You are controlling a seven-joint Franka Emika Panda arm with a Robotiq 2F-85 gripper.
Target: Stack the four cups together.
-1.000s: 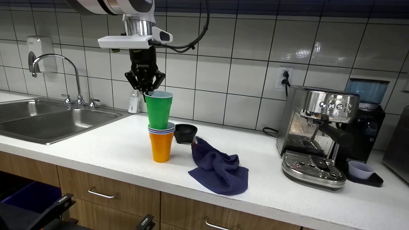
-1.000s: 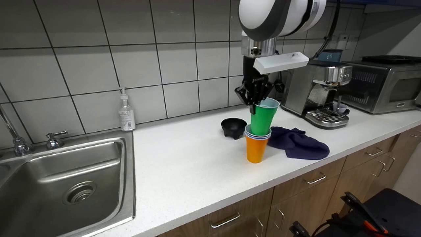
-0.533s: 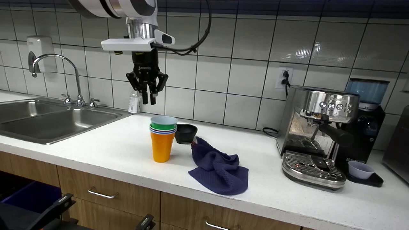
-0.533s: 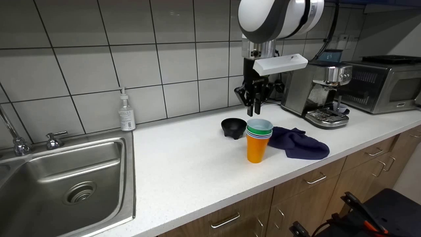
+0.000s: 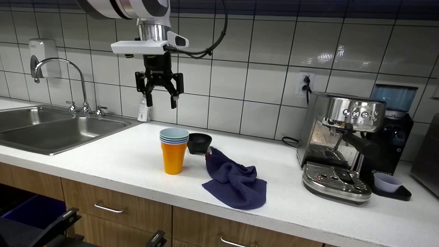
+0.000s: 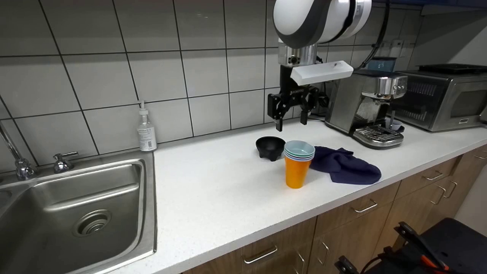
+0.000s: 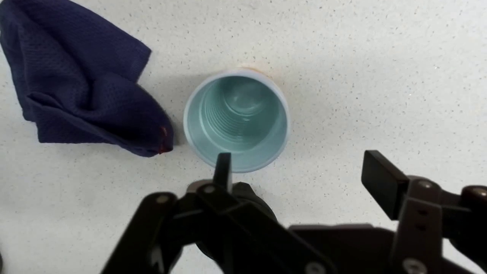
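Stack of cups: four small tapered plastic tumblers nested one inside another, standing upright on the pale surface.
Orange cup: outermost; its bright, smooth wall shows almost whole, narrowing toward the base.
Blue and purple cups: seen as thin bands packed between pale lips just above the orange; which lies higher is too fine to tell.
Green cup: topmost, seated deep, so that its outside comes down to a slim green band under a pale rim.
Inside: in the wrist view, blue-green and slightly shiny, with a round whitish rim, fine ring ridges along the wall and a round floor.
Tool: fingers spread wide, above the stack and apart from it.
Black bowl: low, round, near the stack in both exterior views.
Navy cloth: crumpled, with a touch of red at one end, just beside the stack in the wrist view.
Surface: off-white, finely specked in the wrist view.
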